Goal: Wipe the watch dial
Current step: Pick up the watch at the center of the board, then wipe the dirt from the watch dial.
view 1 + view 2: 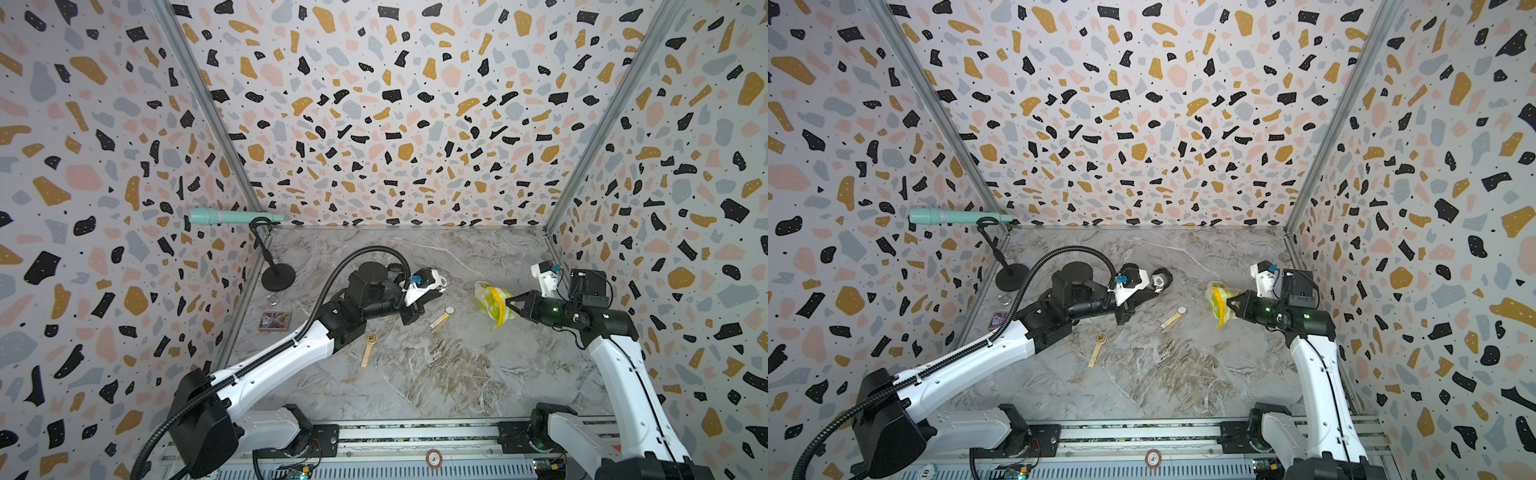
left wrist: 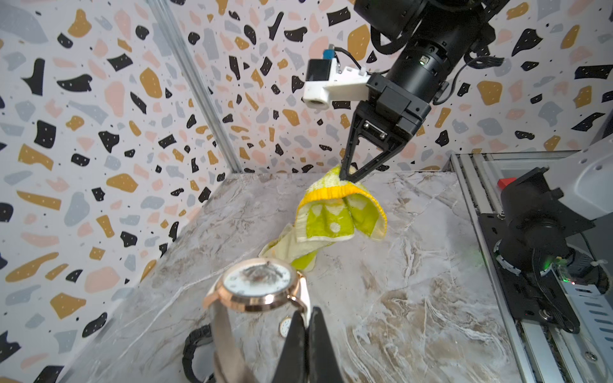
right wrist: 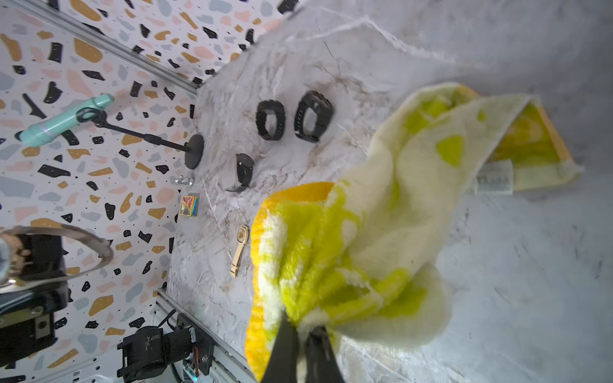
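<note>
The rose-gold watch, round dial smudged, is clamped in the left claw; terry towel is pinched by the right claw, tips buried.

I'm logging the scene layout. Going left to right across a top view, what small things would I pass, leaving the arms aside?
Colourful card → gold watch → small white-dial watch → yellow cloth.
</note>
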Tool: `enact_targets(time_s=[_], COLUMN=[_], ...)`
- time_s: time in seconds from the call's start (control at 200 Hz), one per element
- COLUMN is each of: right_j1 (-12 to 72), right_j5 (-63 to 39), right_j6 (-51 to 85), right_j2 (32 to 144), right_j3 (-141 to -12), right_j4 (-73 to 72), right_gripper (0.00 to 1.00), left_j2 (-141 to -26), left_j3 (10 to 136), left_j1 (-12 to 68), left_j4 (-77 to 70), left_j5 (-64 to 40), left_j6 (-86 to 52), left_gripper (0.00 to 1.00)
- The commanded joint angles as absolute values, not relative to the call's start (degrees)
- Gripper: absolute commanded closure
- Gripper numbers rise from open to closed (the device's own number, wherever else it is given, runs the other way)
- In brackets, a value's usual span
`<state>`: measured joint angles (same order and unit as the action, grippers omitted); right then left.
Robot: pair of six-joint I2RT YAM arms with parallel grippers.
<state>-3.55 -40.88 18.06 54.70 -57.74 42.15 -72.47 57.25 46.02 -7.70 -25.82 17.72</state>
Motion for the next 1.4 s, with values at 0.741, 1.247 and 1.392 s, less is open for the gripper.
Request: enact_targets(time_s=[0.741,1.247,1.392], right_j1=[30.5,31.3,23.6], right_j5=[-21.1,-14.9,-18.5], right_j6=[29.2,31.5,30.1], right_j2=[55.7,60.6,60.0], right_j3=[-71.3,-70.1,-70.1], right_j4=[41.2,41.2,42.5], right_gripper=[1.00,1.00,1.00], left_j2=[-79.0,-73.8,-72.2], left_j3=[59.0,57.7,57.7], left_j1=[52.9,52.9,52.9], left_j4=[-11.0,-15.6,-16.6], left_j5=[-18.2,-18.2,-18.3], left_j6=[29.8,30.3,30.1], left_gripper=[1.00,1.00,1.00])
